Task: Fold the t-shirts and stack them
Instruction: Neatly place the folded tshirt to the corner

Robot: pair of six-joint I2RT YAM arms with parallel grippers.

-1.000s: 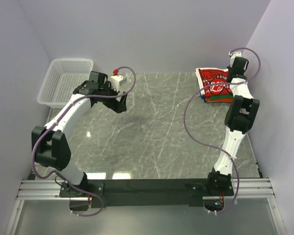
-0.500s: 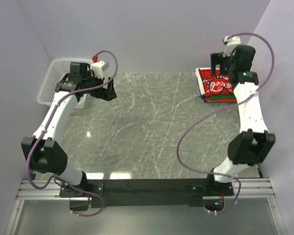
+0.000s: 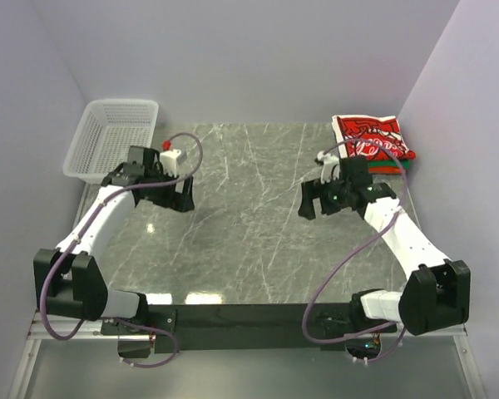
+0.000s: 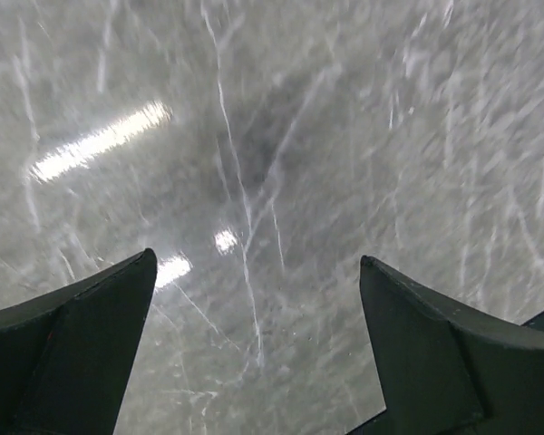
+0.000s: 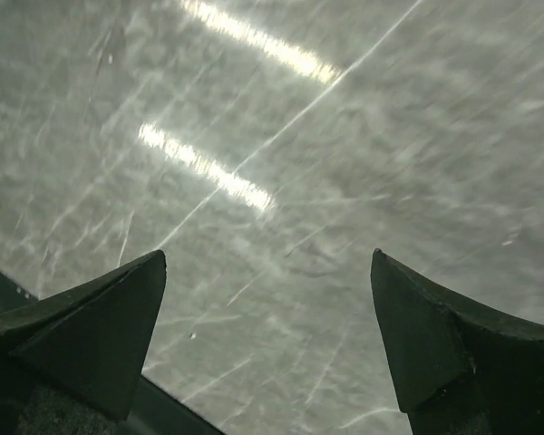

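Note:
The folded t-shirts [image 3: 368,140] lie in one stack at the far right of the table, the red-and-white print on top and a green edge [image 3: 406,165] showing underneath. My right gripper [image 3: 309,202] hangs over bare marble left of and nearer than the stack, apart from it; its jaws are open and empty [image 5: 268,254]. My left gripper [image 3: 185,197] is over the left part of the table, also open with nothing between its fingers [image 4: 257,258]. Both wrist views show grey veined marble and a strip of the black rail.
A white plastic mesh basket [image 3: 97,155] stands at the far left corner, just behind the left arm. Lilac walls close in the table on the left, back and right. The arms' bases sit on the black rail [image 3: 258,316] at the near edge.
The right gripper opened, left the stack and swung back to the table's middle. The left arm went toward the basket, then came a little nearer and to the right.

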